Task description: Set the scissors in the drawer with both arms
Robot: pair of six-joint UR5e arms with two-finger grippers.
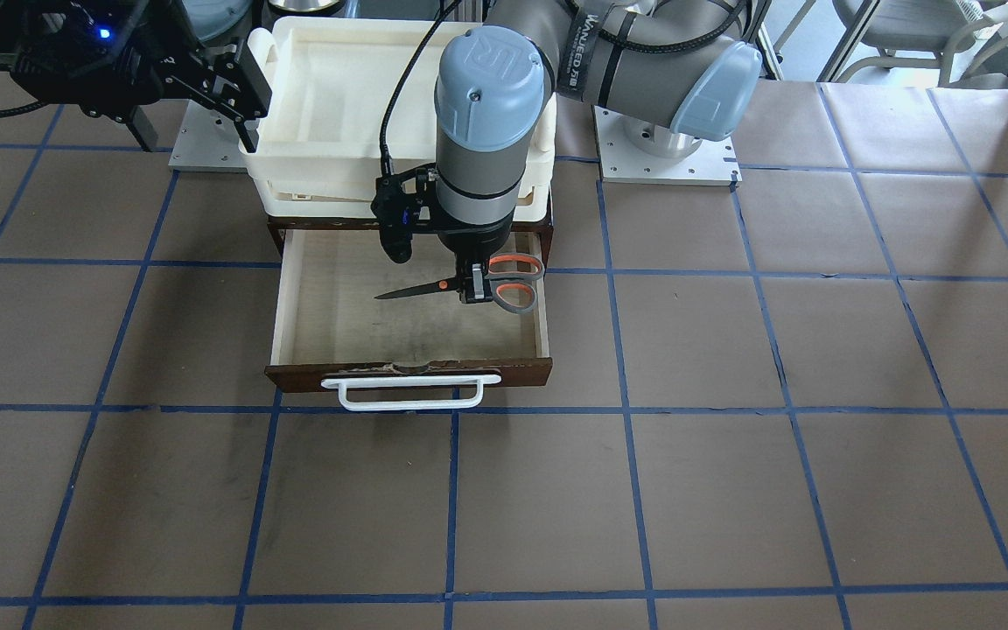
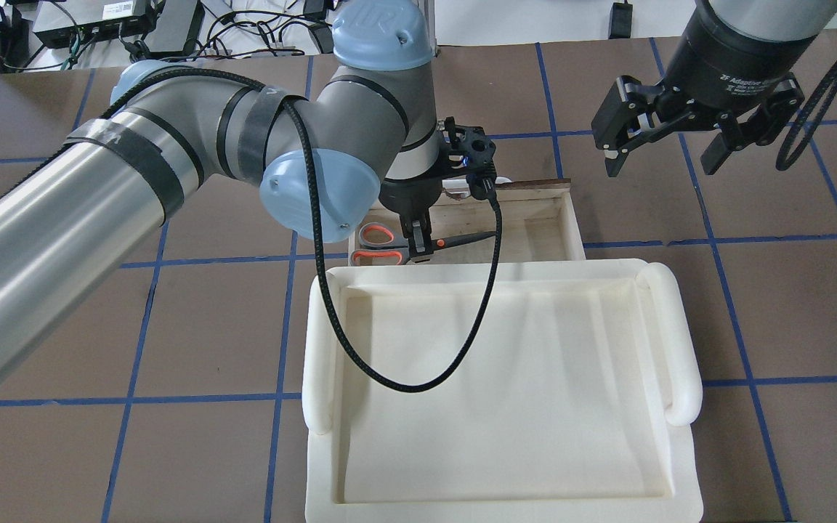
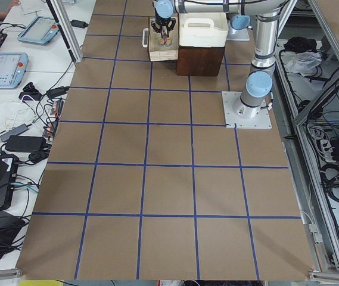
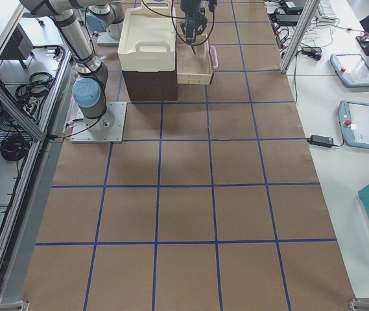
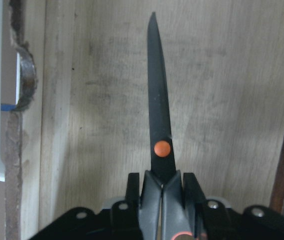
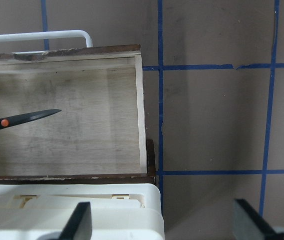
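The left gripper (image 1: 473, 284) points straight down into the open drawer (image 1: 338, 306), its two black fingers clamped on the scissors (image 1: 443, 285) just behind the orange pivot dot. The blades are shut and lie level. In the front-facing view the tip points to that view's left and the grey-and-orange handle loops sit close to the drawer's side wall on the right. From where I stand, the scissors are inside the drawer's outline, over the pale plywood. I cannot tell whether they rest on the floor or hang just above it.

The drawer is pulled well out of its dark brown cabinet, its white bar handle (image 1: 410, 394) facing away from the robot. A cream-white plastic tray (image 2: 680, 341) sits on top of the cabinet.

The right gripper (image 2: 662, 165) hovers off to the side, well apart from the drawer, jaws spread and holding nothing.

So the opening and carrying look done. I'd say what's left is letting go, lifting clear, and probably pushing the drawer shut.
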